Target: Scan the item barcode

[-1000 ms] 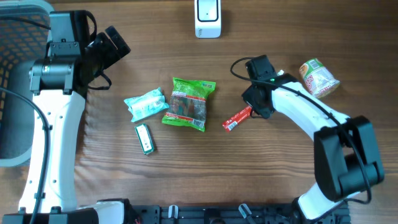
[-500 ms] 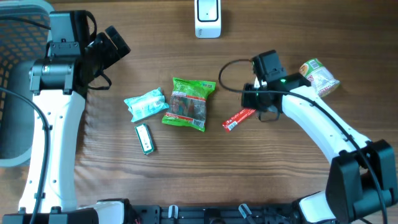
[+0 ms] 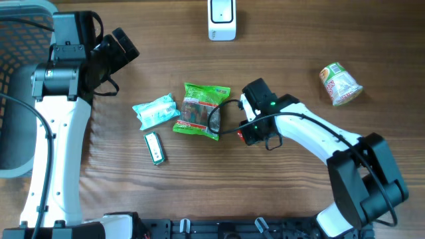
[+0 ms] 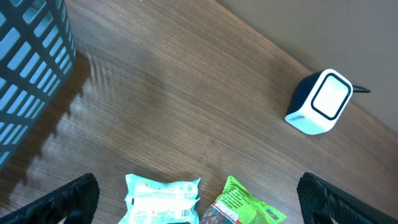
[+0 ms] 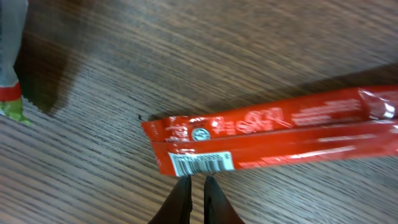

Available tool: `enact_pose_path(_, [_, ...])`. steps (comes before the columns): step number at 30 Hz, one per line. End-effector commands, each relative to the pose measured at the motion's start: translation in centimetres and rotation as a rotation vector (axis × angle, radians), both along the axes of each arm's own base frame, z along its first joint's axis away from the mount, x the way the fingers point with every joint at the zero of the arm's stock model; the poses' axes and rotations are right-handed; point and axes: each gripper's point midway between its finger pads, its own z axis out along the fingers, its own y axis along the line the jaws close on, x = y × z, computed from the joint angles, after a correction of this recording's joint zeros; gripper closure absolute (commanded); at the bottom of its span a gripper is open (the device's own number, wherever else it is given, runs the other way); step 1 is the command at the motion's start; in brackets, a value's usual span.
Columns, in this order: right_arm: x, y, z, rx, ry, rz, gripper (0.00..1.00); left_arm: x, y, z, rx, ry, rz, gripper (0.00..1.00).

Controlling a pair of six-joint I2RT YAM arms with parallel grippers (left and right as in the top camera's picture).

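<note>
Scanning is not yet done: the red packet (image 5: 273,134) lies flat on the tabletop (image 3: 299,40), barcode up, well apart from the scanner (image 3: 221,20). The right gripper (image 5: 194,183), pressed together, sits at its edge; lifting and presenting are left. The left gripper (image 4: 199,205) is spread.

Place: robot test bench laid out like a shop till
Surface: wood-grain table (image 3: 299,40) with two robot arms (image 3: 56,133) mounted at its near edge
Till gear: white barcode scanner (image 3: 222,18) at the far edge, mesh basket (image 3: 13,133) at the left
Goods: sealed snack packets (image 3: 202,111) and a printed cup (image 3: 340,83) lying loose
</note>
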Motion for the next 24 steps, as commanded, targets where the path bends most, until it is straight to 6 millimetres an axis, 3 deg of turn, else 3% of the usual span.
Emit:
enact_pose_path(1, [-0.6, 0.1, -1.2, -0.010, 0.034, 0.038, 0.91, -0.1, 0.1, 1.3, 0.010, -0.035, -0.012, 0.00])
enact_pose_path(6, [-0.3, 0.3, -2.2, -0.010, 0.035, 0.040, 0.90, -0.1, 0.1, 1.3, 0.010, -0.035, -0.012, 0.00])
enact_pose_path(11, [2.7, 1.8, -1.9, 0.042, -0.097, 0.098, 0.87, -0.1, 0.1, 1.3, 0.010, -0.035, -0.012, 0.00])
enact_pose_path(17, [5.4, 1.9, -1.3, 0.018, -0.220, 0.100, 0.85, -0.1, 0.1, 1.3, 0.010, -0.035, -0.012, 0.00])
enact_pose_path(19, [5.7, 2.0, -1.0, 0.016, -0.231, 0.103, 0.96, -0.1, 0.1, 1.3, 0.010, -0.035, -0.012, 0.00])
enact_pose_path(21, [6.4, 2.3, -0.1, 0.029, -0.250, 0.092, 0.96, -0.1, 0.1, 1.3, 0.010, -0.035, -0.012, 0.00])
enact_pose_path(24, [8.2, 3.8, 3.5, 0.108, -0.324, 0.094, 0.94, -0.1, 0.1, 1.3, 0.010, -0.035, -0.012, 0.00])
